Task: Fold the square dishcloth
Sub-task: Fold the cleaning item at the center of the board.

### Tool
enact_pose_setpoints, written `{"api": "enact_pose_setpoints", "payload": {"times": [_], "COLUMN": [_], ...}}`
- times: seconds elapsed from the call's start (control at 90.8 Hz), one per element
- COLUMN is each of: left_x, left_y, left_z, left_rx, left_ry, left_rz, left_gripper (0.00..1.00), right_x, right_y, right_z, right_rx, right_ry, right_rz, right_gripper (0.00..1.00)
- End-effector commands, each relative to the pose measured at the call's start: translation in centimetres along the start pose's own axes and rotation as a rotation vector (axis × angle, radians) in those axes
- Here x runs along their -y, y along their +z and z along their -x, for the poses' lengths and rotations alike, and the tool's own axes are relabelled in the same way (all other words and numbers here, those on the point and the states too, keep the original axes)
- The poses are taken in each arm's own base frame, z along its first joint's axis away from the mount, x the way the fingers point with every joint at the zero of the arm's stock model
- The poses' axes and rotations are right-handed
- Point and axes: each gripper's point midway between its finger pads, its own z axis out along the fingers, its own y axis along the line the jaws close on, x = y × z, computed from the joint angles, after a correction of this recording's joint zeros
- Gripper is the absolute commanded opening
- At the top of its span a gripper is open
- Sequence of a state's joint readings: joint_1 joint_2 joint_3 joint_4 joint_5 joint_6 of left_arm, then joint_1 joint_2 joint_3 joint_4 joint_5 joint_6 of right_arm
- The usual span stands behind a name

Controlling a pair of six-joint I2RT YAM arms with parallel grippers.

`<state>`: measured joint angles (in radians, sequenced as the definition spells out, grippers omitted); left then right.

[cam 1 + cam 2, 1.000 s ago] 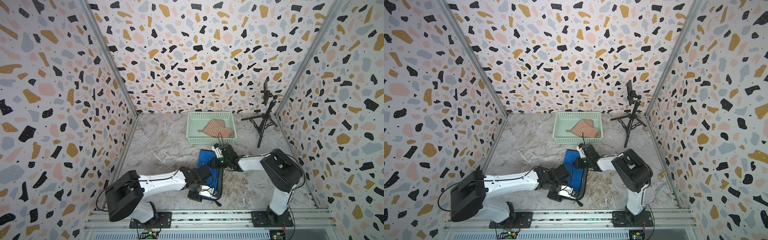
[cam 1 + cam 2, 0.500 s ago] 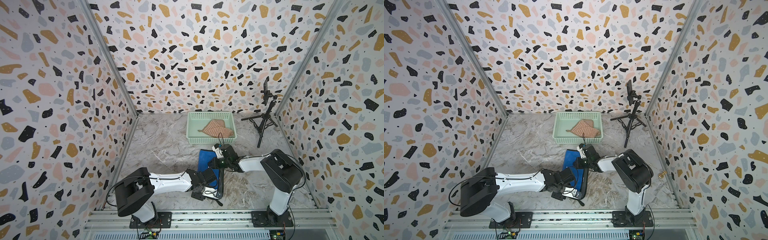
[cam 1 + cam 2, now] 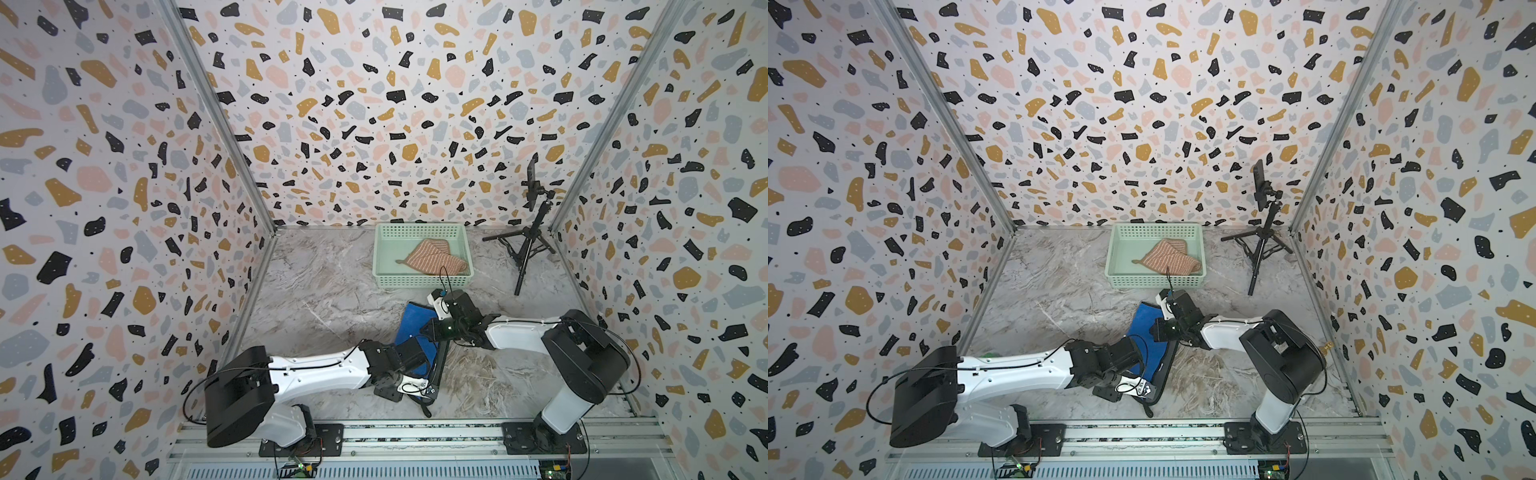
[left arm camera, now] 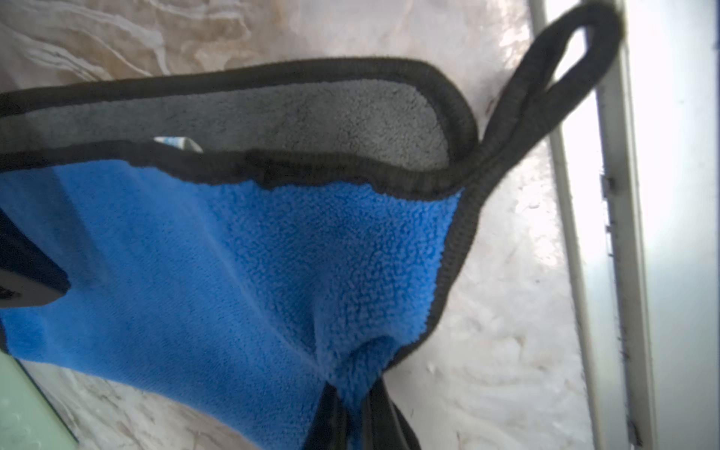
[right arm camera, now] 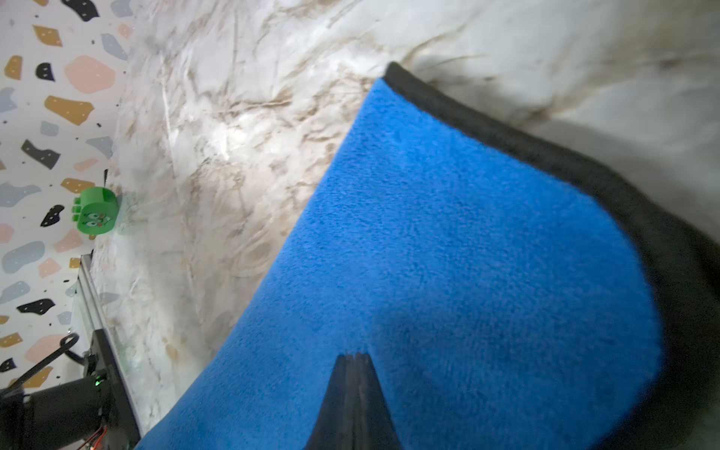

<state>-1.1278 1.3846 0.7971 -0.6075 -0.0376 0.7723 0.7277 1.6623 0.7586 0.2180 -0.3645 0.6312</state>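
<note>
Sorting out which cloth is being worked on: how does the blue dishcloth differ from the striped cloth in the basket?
The blue dishcloth is solid blue with black edging; the striped cloth is orange-pink with pale stripes. The blue dishcloth sits on the table, pinched by the left gripper and right gripper; the striped cloth lies untouched in the green basket. Both look partly folded over.
</note>
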Motion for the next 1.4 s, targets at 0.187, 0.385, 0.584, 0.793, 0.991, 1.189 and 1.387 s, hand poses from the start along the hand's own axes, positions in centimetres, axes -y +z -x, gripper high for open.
{"api": "enact_pose_setpoints", "payload": {"times": [0.187,0.385,0.584,0.793,0.991,1.189,1.387], "left_x": [2.6,2.3,1.4,1.1,0.7,-1.4,-2.5], "left_y": [-3.6,-3.8,-4.7,-7.0,-7.3,-7.4,-6.9], "left_z": [-0.8,-1.4,-0.9,-0.3,-0.5,0.4,0.6], "left_rx": [0.019,0.005,0.023,0.058,0.055,0.056,0.025], "left_ry": [0.011,0.028,0.033,0.034,0.041,0.037,0.049], "left_rz": [-0.089,-0.053,-0.014,-0.003,0.021,0.082,0.073], "left_gripper": [0.00,0.00,0.00,0.00,0.00,0.00,0.00], "right_x": [-3.3,-2.9,-5.7,-3.8,-3.6,-2.8,1.8], "right_y": [1.3,1.4,-2.4,-1.0,-0.9,-4.2,-2.5], "right_z": [-6.9,-12.0,-9.5,-12.4,-13.7,-5.6,-3.3], "right_rx": [-0.163,-0.272,-0.152,-0.226,-0.344,-0.155,-0.131], "right_ry": [-0.030,-0.012,-0.017,0.072,0.096,0.156,0.228], "right_rz": [0.047,0.049,0.116,0.098,0.107,0.083,-0.038], "right_gripper": [0.00,0.00,0.00,0.00,0.00,0.00,0.00]}}
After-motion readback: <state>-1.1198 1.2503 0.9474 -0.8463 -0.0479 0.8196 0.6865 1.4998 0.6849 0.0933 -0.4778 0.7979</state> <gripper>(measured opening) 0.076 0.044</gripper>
